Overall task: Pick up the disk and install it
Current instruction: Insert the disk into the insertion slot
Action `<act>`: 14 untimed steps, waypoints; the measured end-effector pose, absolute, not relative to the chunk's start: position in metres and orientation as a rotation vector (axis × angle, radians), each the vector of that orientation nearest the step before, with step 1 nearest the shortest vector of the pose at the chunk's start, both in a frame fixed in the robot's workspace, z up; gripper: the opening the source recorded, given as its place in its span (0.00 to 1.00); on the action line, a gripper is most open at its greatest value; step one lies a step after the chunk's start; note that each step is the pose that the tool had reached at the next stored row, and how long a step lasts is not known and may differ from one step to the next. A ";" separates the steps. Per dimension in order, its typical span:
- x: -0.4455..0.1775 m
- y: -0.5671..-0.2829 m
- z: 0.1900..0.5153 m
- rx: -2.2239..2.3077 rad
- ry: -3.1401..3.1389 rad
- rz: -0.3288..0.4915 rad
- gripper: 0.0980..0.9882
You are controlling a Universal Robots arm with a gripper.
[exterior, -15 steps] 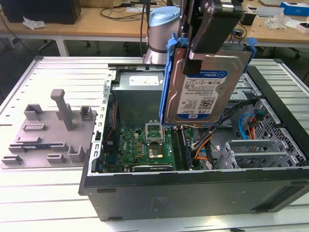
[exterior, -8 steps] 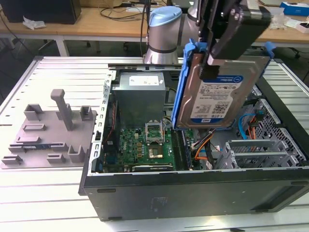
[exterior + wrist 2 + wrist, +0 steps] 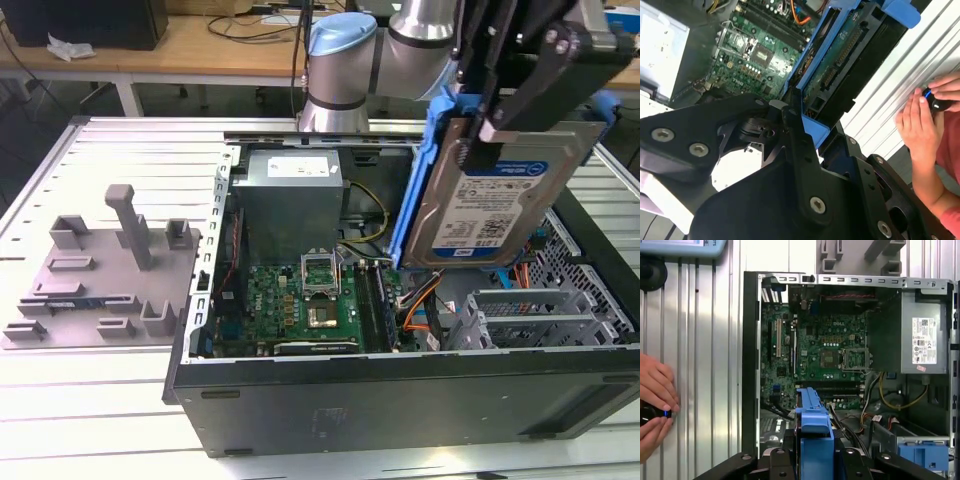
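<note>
Disk: the disk point(image 3: 500, 200) hangs tilted on edge, label toward the exterior view, raised above the open computer case point(image 3: 400, 400) and over the drive cage point(image 3: 540, 315).
Pincer: the pincer point(image 3: 488, 130) is clamped on the disk, one black finger lying across the labelled face and the other behind it.
Carrier: the blue carrier point(image 3: 812, 417) frames the disk's edges and juts forward from the pincer in both wrist views.
Underside: a green circuit board point(image 3: 840, 52) lies bare on the face away from the label.
Handling: probably dense and quite rigid, with smooth metal faces that could slip, and ill-suited to knocks.
Where to hold: likely best flat across the two broad faces, as now, since the plastic carrier looks springier than the metal.
Nearby: a person's hands point(image 3: 655, 400) rest on the ribbed bench point(image 3: 100, 400) beside the case.
</note>
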State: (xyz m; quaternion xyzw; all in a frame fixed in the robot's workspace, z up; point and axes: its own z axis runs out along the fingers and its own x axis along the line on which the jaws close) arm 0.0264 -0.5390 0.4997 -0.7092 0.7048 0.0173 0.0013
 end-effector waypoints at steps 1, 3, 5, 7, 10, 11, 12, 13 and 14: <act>0.033 -0.540 0.499 -2.226 2.212 0.055 0.30; 0.046 -0.541 0.499 -2.226 2.212 0.055 0.30; 0.055 -0.541 0.498 -2.226 2.212 0.055 0.30; 0.063 -0.541 0.497 -2.226 2.212 0.055 0.30; 0.074 -0.541 0.496 -2.226 2.212 0.055 0.30; 0.078 -0.541 0.496 -2.226 2.212 0.055 0.30; 0.082 -0.541 0.495 -2.226 2.212 0.055 0.30; 0.085 -0.541 0.495 -2.226 2.212 0.054 0.30; 0.088 -0.541 0.494 -2.226 2.212 0.054 0.30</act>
